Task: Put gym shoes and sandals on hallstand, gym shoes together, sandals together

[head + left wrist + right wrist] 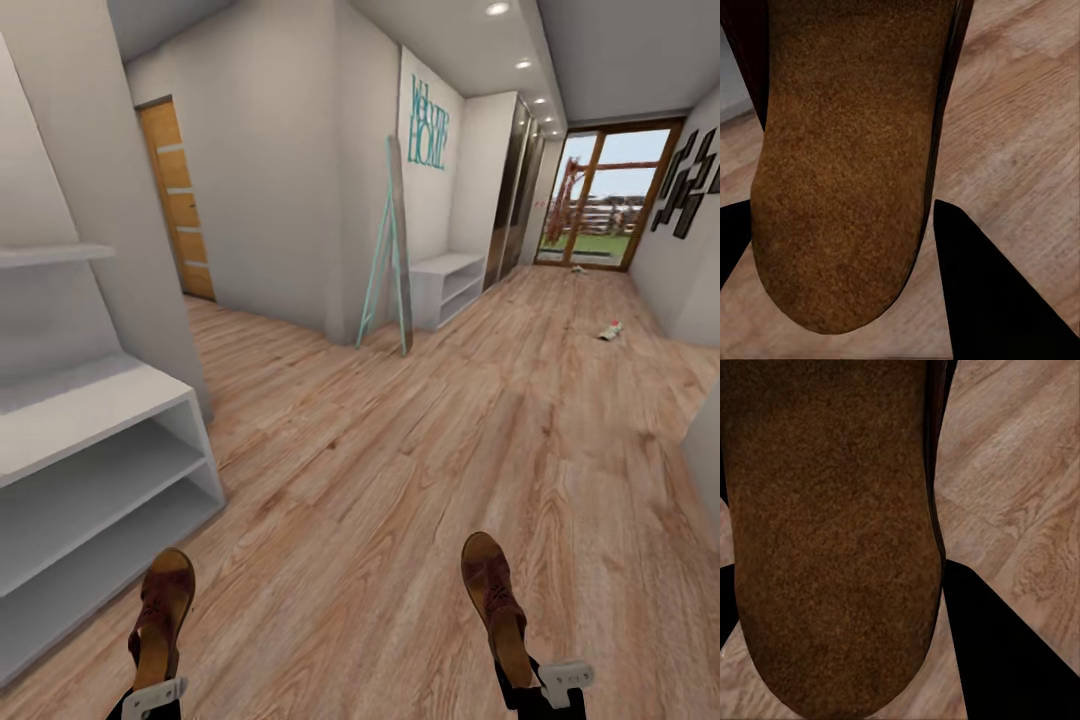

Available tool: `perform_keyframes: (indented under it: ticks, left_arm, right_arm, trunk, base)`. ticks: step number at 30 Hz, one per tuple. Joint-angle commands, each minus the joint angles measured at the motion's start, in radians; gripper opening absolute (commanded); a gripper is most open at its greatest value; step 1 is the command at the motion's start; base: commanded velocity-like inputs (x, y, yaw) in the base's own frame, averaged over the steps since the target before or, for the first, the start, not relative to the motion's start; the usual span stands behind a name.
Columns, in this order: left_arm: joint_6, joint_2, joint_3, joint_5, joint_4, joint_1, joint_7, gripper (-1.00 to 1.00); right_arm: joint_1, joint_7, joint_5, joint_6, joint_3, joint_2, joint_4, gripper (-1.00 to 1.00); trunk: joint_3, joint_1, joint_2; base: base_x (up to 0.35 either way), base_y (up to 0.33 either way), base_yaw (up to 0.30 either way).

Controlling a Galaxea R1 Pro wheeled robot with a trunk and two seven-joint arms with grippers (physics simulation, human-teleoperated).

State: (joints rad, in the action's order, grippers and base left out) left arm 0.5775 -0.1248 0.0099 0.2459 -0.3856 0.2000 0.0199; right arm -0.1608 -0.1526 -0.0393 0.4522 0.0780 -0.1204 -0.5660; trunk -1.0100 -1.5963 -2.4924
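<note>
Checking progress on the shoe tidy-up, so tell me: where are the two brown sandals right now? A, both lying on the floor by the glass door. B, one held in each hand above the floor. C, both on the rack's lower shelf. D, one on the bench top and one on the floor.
B: the left hand holds one sandal and the right hand holds the other sandal, both above the wood floor.

hallstand (90, 470) cut off at left edge, far gym shoes (611, 331) too small to tell
</note>
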Motion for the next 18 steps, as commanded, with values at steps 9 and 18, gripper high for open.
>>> perform_keyframes:
  ticks: [9,18]
  left_arm:
    - [0.001,0.0,0.001,-0.007,0.001,0.001,0.003,-1.0]
    - [0.002,0.0,0.001,-0.007,0.001,0.001,0.003,-1.0]
  right_arm:
    - [0.0,-0.008,-0.001,0.002,0.006,0.001,0.0,-1.0]
    - [0.0,-0.008,-0.001,0.002,0.006,0.001,0.0,-1.0]
  trunk:
    - [-0.001,0.0,0.0]
    - [-0.001,0.0,0.0]
  base:
    - [0.0,0.0,0.279]
    - [0.0,0.0,0.279]
